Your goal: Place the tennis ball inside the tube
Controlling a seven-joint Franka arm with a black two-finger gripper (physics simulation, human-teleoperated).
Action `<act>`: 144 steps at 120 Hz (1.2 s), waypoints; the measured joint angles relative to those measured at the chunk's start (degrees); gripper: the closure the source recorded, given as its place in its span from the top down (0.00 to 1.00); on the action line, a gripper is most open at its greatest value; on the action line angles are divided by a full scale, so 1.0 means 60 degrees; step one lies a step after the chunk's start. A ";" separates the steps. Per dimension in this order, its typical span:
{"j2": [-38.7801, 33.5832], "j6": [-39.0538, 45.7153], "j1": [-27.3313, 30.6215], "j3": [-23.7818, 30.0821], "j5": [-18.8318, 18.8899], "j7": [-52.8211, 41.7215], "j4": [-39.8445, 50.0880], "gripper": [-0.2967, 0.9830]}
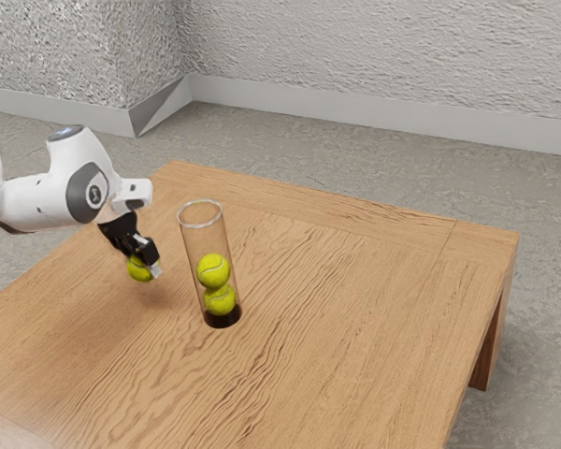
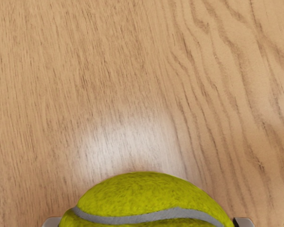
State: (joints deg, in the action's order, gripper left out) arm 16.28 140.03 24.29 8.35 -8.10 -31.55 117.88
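My gripper (image 1: 142, 262) is shut on a yellow-green tennis ball (image 1: 138, 270), held a little above the table. The wrist view has the held tennis ball (image 2: 146, 198) at its lower edge, with a grey fingertip edge at each side of it. A clear tube (image 1: 200, 222) with a dark base stands upright on the table, to the exterior view's right of my gripper. Inside it, a lower ball (image 1: 221, 300) and an upper ball (image 1: 213, 270) are stacked. The tube's rim is higher than the held ball.
The wooden table (image 1: 355, 318) extends around the tube, and its far edge runs toward the exterior view's right. Grey floor (image 1: 374, 168) and a textured wall (image 1: 383, 56) lie beyond it.
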 joint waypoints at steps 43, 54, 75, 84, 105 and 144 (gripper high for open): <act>-0.3343 -0.0181 0.0061 0.1052 0.0239 0.0538 0.0535 0.24; -0.3981 -0.0170 -0.0043 0.1391 0.0214 0.0769 0.0605 0.25; -0.4634 -0.0190 -0.0402 0.1719 -0.0046 0.1042 0.0636 0.28; -0.4732 -0.0197 -0.0478 0.1730 -0.0082 0.1139 0.0724 0.26; -0.4883 -0.0214 -0.0771 0.1812 -0.0140 0.1317 0.0810 0.33; -0.4875 -0.0391 -0.1075 0.1818 -0.0627 0.0789 0.0729 0.64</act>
State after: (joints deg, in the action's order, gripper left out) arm -12.97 137.68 17.84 19.26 -11.86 -26.82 122.26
